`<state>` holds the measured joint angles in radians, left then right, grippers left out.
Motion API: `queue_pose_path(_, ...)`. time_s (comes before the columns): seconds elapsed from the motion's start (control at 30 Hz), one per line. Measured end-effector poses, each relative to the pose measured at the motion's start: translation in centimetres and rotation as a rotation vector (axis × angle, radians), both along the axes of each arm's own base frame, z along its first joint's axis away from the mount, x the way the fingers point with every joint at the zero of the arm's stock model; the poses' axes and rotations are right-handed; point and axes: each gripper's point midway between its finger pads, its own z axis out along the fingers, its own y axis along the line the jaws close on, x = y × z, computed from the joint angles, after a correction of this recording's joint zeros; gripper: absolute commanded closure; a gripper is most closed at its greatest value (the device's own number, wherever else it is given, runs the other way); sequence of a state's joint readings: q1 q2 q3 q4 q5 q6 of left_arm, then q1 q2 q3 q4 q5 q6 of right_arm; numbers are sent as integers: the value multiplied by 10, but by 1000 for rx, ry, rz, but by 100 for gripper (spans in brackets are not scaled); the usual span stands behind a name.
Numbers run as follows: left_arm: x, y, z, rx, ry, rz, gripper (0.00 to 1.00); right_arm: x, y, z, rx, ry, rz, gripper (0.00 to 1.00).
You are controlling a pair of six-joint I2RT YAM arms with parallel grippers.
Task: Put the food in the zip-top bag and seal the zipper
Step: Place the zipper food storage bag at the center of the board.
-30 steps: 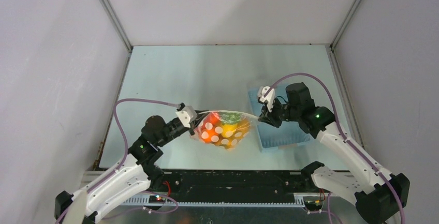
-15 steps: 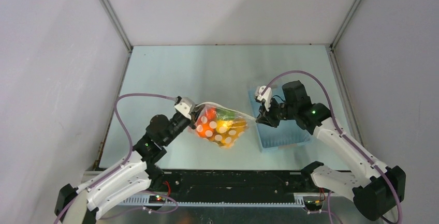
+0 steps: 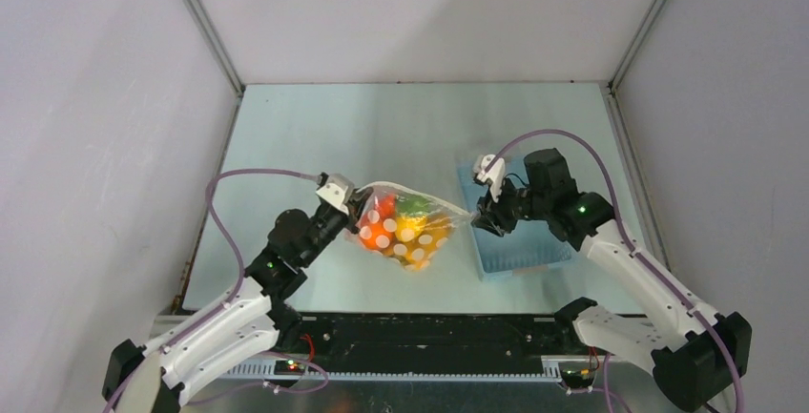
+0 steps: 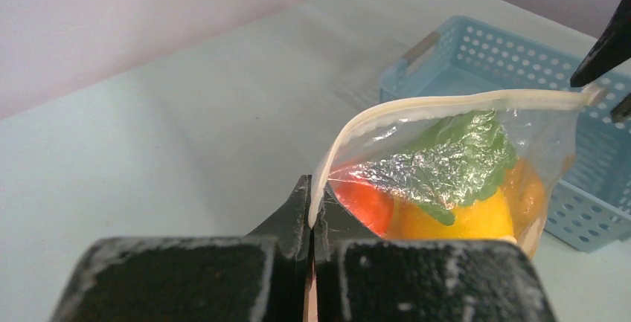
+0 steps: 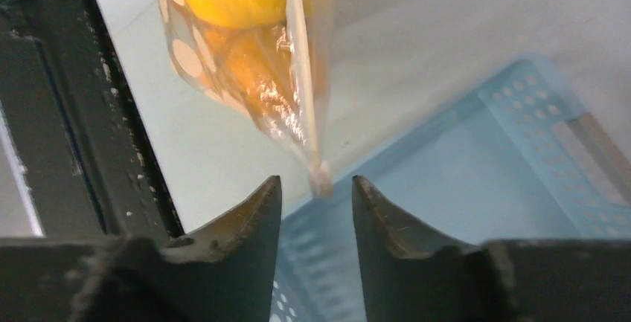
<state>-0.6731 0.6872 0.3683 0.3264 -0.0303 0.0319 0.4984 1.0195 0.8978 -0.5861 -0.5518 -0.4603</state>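
The zip-top bag (image 3: 401, 227) hangs clear of the table between the two arms, clear with white dots. Inside it the food shows as a yellow piece (image 4: 461, 221), a red piece (image 4: 364, 203) and a green leaf (image 4: 454, 158). My left gripper (image 4: 312, 195) is shut on the left end of the zipper (image 4: 446, 105), which runs as a white strip along the top edge. My right gripper (image 5: 316, 188) stands open at the other end. The small white slider (image 5: 321, 177) sits just beyond its tips, untouched by either finger.
A light blue perforated basket (image 3: 520, 251) lies on the table under the right gripper, to the right of the bag. The black rail of the arms' mount (image 5: 89, 114) runs along the near edge.
The right jaws have parted and released the slider end of the zipper. The left gripper has carried the bag slightly left and away from the near edge.
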Motion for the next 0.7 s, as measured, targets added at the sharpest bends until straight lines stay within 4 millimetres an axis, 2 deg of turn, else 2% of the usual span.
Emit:
queue_pose_path(0.03,1,2,1,-2,-3,7,100,2,0,3,8,-9,-13,9)
queue_pose_path(0.1,4,7,4,-12,-8,37,100,6,1,13,42,-31,-43,1)
queue_pose_path(0.2,14,17,2,-36,15,119,100,16,2,39,123,-115,-102,1)
queue_pose_path(0.27,26,25,-7,-40,72,200,100,25,-3,59,182,-183,-188,1)
queue_pose_path(0.37,55,41,-12,-53,180,368,100,40,-23,85,259,-260,-382,0)
queue_pose_path(0.47,84,68,-17,-75,280,533,99,52,-48,102,320,-304,-582,1)
queue_pose_path(0.57,99,106,-22,-134,327,679,95,56,-67,106,352,-332,-707,0)
queue_pose_path(0.7,104,153,-27,-199,341,831,90,60,-84,99,346,-342,-807,1)
